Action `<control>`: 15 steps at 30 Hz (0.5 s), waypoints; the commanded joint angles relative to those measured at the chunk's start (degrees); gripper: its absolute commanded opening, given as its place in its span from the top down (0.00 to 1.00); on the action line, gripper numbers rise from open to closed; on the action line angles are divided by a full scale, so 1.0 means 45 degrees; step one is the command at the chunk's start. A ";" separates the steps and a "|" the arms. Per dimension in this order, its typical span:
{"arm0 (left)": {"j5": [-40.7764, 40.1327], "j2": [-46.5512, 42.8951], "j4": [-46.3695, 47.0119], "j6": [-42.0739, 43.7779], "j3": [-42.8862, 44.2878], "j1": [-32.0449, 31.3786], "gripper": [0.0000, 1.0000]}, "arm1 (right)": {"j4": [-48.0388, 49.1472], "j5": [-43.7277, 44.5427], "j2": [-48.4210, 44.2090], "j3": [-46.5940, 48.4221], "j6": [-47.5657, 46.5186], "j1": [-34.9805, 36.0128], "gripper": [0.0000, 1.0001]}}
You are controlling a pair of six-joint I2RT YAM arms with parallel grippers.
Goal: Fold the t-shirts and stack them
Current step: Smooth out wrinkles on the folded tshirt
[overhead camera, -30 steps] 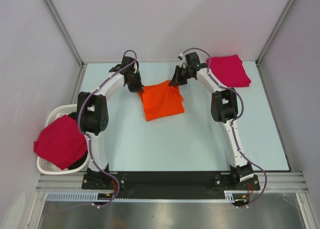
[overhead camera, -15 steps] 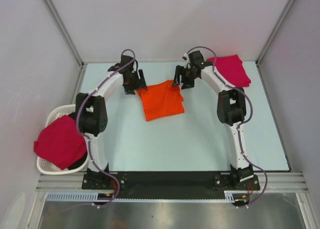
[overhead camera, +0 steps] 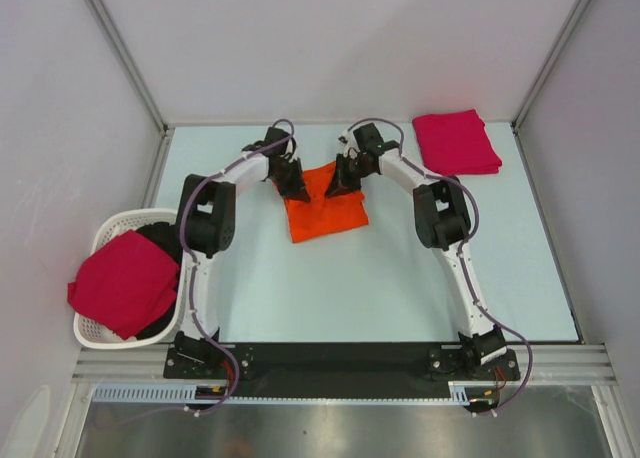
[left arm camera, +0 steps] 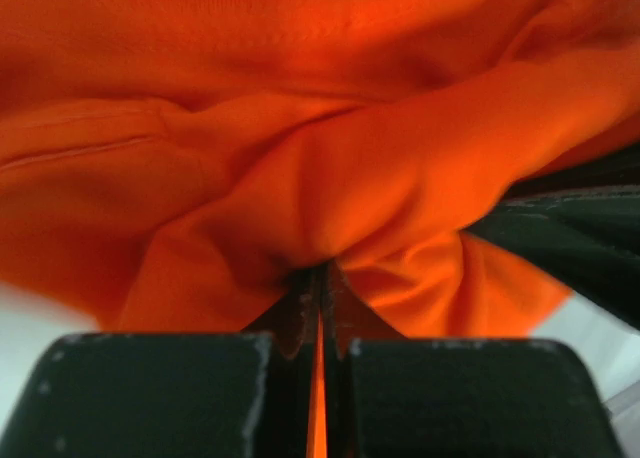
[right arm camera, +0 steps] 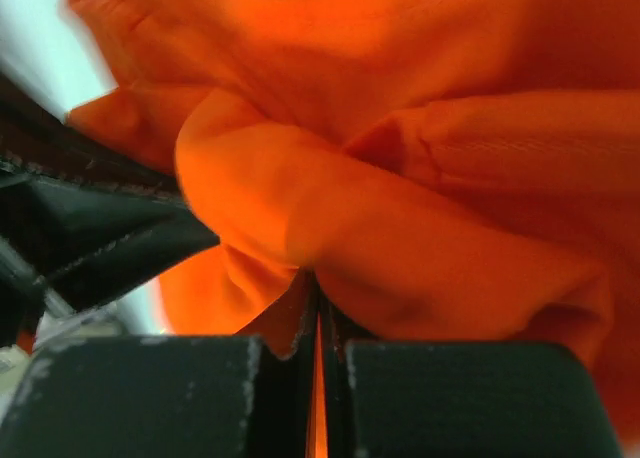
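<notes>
basket, far left: white basket (overhead camera: 97,240) at the left edge of the table (overhead camera: 400,278). A crimson t-shirt (overhead camera: 120,283) is flopped over it, not folded at all. There's something dark under it, can't tell what.

left end effector: the left end effector (overhead camera: 292,178) is clenched on the middle of the orange t-shirt (overhead camera: 325,213). The wrist view shows the jaws pinched tight together with a wad of orange cloth squeezed between them.

orange t-shirt: middle of the table, toward the far side. The near part lies flat and looks folded down to a smallish rectangle already. The middle is bunched up where both arms have it.

right end effector: same deal for the right end effector (overhead camera: 341,178), which is clamped on the middle of the orange one. It's just beside the left one, and you can see the other arm's dark fingers in each wrist view.

folded pile, far right: the folded pile (overhead camera: 457,143) is crimson and sits neat in the far-right corner. Looks like more than one layer but I can't count.

progress: I'd say roughly midway. The pile is done and the orange one is mid-fold.

left to do: probably finish this fold, put it on the pile, then do the basket one.
</notes>
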 commanded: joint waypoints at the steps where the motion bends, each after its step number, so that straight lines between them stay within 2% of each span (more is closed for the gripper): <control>1: 0.1009 0.1015 -0.0389 -0.0192 0.0319 -0.0140 1.00 | -0.0554 -0.0363 0.0913 0.0713 0.0603 0.0152 1.00; 7: 0.0093 0.1212 -0.1208 0.0042 0.0768 0.0016 1.00 | -0.1374 0.0652 0.0915 0.0598 0.0313 -0.0180 1.00; 8: -0.0045 0.1173 -0.1460 0.0100 0.0807 0.0074 1.00 | -0.1569 0.1331 0.0838 0.0481 0.0195 -0.0239 1.00; 15: 0.0050 0.1484 -0.1833 0.0452 0.1255 0.0523 1.00 | -0.2195 0.2100 0.0193 -0.0611 -0.0274 -0.0688 1.00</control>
